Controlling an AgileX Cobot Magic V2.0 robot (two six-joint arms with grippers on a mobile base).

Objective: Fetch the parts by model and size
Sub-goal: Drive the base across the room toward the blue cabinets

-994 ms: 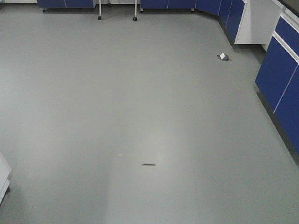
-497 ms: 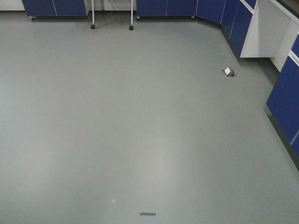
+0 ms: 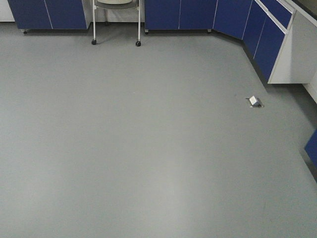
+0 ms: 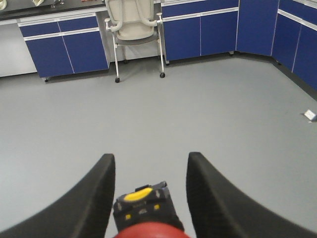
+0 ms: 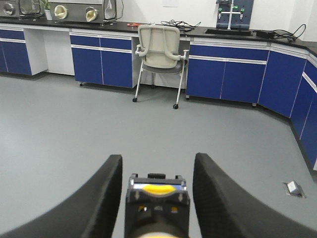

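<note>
L gripper tight on red switch, R gripper on yellow switch; long axes, bases fwd

The right pincer reached out over a grey floor, its two black fingers spread on either side of a push-button switch. The switch had a dark body with a yellow strip at its far end. Beyond, a pale office chair on castors stood before blue cabinets under a black bench bearing cables. A small floor socket lay at the right.
</note>
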